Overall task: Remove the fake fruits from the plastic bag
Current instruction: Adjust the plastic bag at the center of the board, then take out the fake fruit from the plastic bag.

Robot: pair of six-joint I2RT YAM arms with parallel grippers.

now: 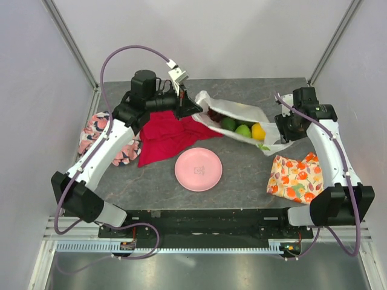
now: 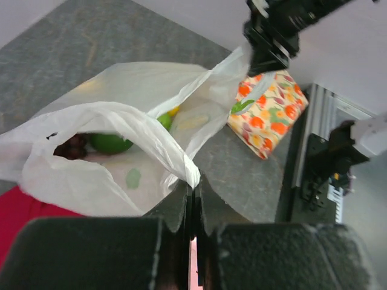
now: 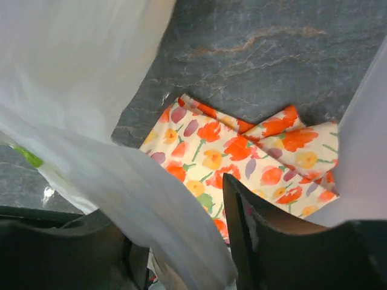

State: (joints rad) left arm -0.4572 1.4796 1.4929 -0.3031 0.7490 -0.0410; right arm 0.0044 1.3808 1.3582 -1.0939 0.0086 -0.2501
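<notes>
Fruits (image 1: 243,128) lie inside the plastic bag (image 1: 240,111), at 1 o'clock from the pink plate (image 1: 198,170). The left gripper (image 2: 192,190) is pinched tight on the bag's rim at its 9 o'clock end. Film runs through the right gripper (image 1: 283,128) at the 4 o'clock corner, but we cannot tell whether it is clamped. Risks, as we judge them: the thin film slips or tears under pull, or a steep tilt sends the glossy fruits rolling past the plate onto the red cloth (image 1: 163,139).
</notes>
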